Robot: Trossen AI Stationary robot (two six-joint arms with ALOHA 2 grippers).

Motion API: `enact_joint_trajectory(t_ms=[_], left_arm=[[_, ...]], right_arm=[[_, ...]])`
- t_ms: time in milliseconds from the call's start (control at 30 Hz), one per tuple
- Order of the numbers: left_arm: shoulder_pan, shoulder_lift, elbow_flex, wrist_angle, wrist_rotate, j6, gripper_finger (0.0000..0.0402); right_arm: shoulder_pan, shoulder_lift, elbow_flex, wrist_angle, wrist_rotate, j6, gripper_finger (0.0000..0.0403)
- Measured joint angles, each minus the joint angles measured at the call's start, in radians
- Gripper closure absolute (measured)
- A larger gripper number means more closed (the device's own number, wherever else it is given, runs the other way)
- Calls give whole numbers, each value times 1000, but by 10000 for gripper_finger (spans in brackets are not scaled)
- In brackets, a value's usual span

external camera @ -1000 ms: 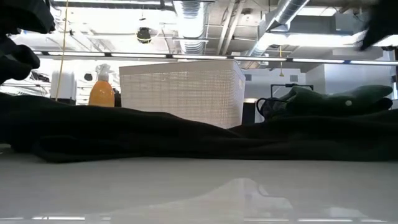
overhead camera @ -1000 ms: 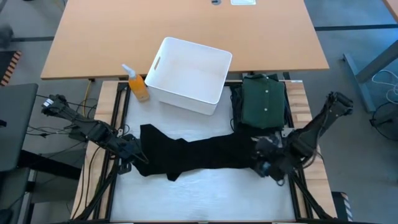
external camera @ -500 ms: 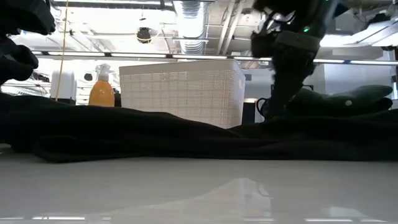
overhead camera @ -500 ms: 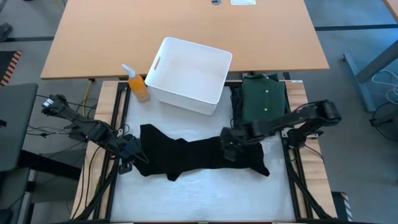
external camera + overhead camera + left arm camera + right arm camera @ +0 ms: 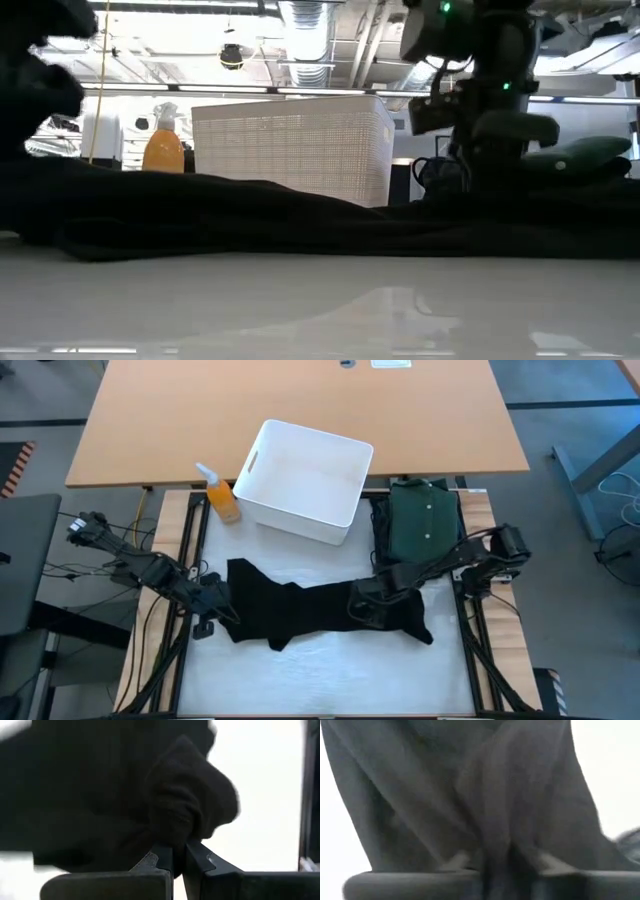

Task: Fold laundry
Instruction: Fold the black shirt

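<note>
- Currently the black garment (image 5: 310, 610) lies stretched across the white surface (image 5: 330, 675), running from the left arm's side to the right arm's side, crumpled at both ends
- Left claw (image 5: 213, 607) sits at the garment's left end; in the left wrist view its fingers (image 5: 162, 862) are pressed together on a bunched fold of the black cloth (image 5: 185, 805)
- Right claw (image 5: 368, 603) is down on the garment right of its middle; the right wrist view shows a ridge of dark fabric (image 5: 510, 810) gathered between its two fingers (image 5: 462, 860), so it is pinching the cloth
- In the low view the garment (image 5: 300, 215) forms a low dark band across the surface, with the right arm (image 5: 480, 90) coming down onto it
- A dark green buttoned shirt (image 5: 425, 520) lies folded at the far right of the surface, apart from the black garment
- A white plastic bin (image 5: 305, 480) stands at the far edge, with an orange spray bottle (image 5: 222, 498) just beside its left side
</note>
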Motion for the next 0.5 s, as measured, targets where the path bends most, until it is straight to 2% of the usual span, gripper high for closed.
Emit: enact_joint_trajectory(t_ms=[33,67,200,300,400,500], left_arm=[[0,-2,0,40,-10,20,401],[0,-6,0,86,-15,41,401],[0,-8,44,304,-17,154,401],[-17,-8,110,514,-13,272,401],[-65,-8,181,760,35,414,401],[-125,0,242,876,52,526,401]], right_arm=[[4,-9,13,-31,8,-2,354],[8,-24,32,-67,13,-2,375],[60,-120,155,-281,98,38,380],[140,-206,282,-426,147,67,384],[256,-289,412,-499,193,132,384],[412,-352,503,-520,283,213,384]])
